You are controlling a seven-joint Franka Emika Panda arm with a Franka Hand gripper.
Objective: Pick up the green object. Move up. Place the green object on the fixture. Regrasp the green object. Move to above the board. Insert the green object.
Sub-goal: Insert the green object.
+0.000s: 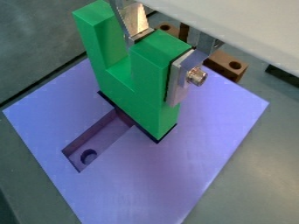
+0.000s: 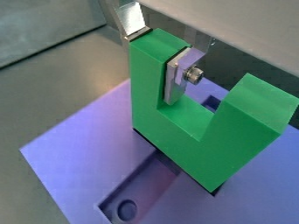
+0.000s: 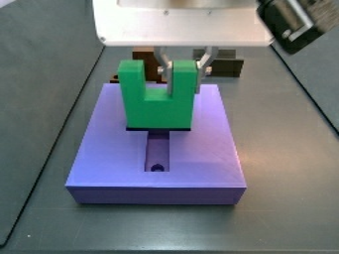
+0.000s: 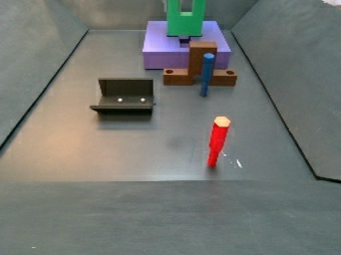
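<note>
The hand point(image 1: 158, 59) was positioned over the board point(image 3: 199, 159) and was clamped on one prong of the green object point(image 3: 157, 99), with a silver finger point(image 2: 179, 80) pressed flat against that prong. The green object was held upright, prongs up, its base just over the board's recess point(image 1: 96, 144). The fixture point(image 4: 124, 97) stood empty on the floor, well apart from the board, and a red peg point(image 4: 217, 141) stood upright nearer the camera.

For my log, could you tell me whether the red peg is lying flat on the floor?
No, the red peg stands upright.
</note>
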